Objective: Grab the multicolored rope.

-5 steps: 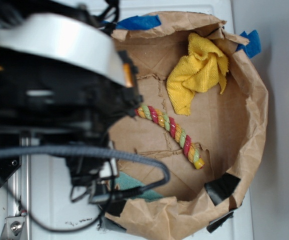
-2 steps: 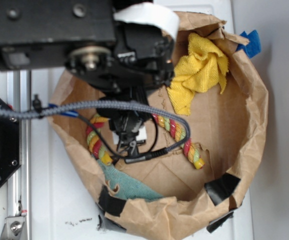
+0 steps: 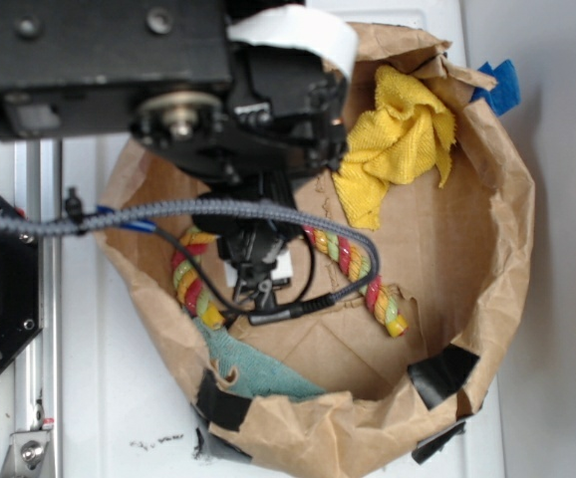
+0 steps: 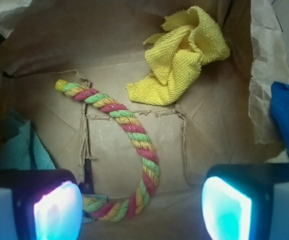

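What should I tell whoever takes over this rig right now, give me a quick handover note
Gripper: open, empty, fingers spread wide above the floor of the paper bag.
Multicolored rope: lying curved on the bag floor, loose, its lower bend roughly between the two fingers in the wrist view.
Yellow cloth: crumpled near the bag's far wall, apart from the rope's middle.
Teal cloth: at the bag's edge near one rope end.
Done: arm positioned over the bag, above the rope.
Left: descend onto the rope, close on it and lift, likely avoiding both cloths.
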Robot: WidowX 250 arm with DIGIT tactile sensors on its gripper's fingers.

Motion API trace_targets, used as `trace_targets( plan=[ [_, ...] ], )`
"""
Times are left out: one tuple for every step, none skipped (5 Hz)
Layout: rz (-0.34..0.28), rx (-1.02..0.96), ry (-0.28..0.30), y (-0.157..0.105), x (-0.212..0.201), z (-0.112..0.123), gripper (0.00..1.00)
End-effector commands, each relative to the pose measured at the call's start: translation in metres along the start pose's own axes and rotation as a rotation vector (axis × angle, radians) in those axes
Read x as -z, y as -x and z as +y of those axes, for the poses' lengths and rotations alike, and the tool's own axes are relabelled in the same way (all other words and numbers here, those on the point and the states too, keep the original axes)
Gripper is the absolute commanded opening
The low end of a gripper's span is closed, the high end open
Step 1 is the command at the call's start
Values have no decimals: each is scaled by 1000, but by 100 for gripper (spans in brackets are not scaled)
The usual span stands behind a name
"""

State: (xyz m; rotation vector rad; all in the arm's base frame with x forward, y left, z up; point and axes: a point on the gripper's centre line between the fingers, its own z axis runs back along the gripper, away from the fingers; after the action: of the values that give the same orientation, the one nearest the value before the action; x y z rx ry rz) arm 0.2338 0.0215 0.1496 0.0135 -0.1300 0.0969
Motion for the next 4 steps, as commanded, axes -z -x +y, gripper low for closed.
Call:
trace_targets(
  plan=[
    [-36,-92,-52,-12,48,9,100],
    [-16,-116,-40,-13,69,14,100],
    [-17,-134,-1,-8,73,25,100],
    [-24,-157,34,-5,84,31,100]
  ],
)
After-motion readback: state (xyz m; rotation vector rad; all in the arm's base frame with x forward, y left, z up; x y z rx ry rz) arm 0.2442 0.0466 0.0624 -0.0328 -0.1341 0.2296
